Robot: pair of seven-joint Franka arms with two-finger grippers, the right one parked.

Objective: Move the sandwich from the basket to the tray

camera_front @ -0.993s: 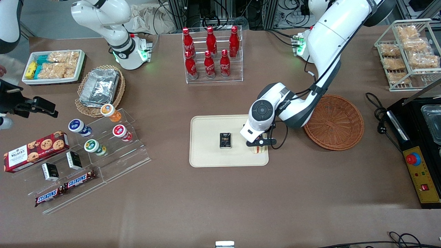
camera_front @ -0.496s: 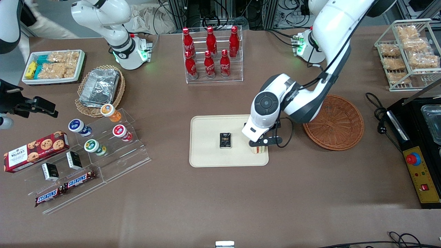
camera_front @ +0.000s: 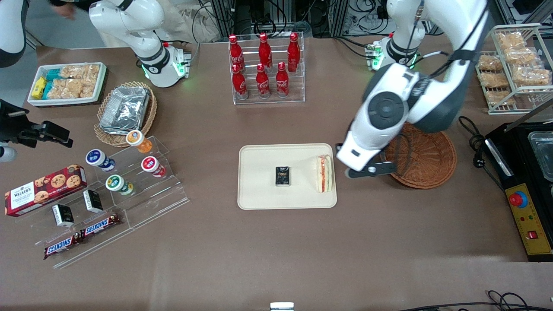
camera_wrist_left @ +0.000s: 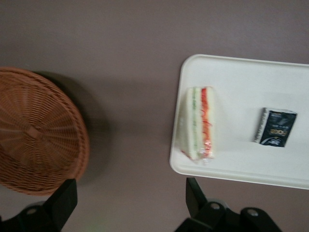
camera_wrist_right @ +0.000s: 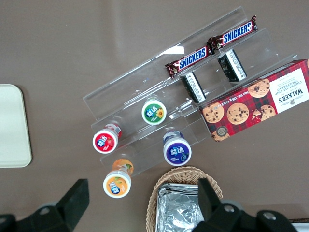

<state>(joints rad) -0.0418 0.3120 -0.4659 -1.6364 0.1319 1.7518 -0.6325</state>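
Note:
The sandwich point(camera_front: 324, 173) point(camera_wrist_left: 199, 123) lies on its side on the cream tray point(camera_front: 259, 190) point(camera_wrist_left: 241, 96), at the tray edge nearest the basket, its red and green filling showing. The reddish-brown wicker basket point(camera_front: 425, 155) point(camera_wrist_left: 34, 130) holds nothing that I can see and is partly covered by my arm. My gripper point(camera_front: 369, 170) point(camera_wrist_left: 130, 200) hangs open and empty above the bare table between tray and basket, apart from the sandwich.
A small black packet point(camera_front: 283, 176) point(camera_wrist_left: 275, 127) lies mid-tray. A rack of red cola bottles point(camera_front: 265, 69) stands farther from the front camera. A black appliance point(camera_front: 527, 181) and a wire snack rack point(camera_front: 514, 65) sit at the working arm's end; an acrylic stand point(camera_front: 142, 172) sits toward the parked arm's.
My gripper has let go of the sandwich, risen, and swung off the tray toward the basket. The sandwich now lies uncovered on the tray.

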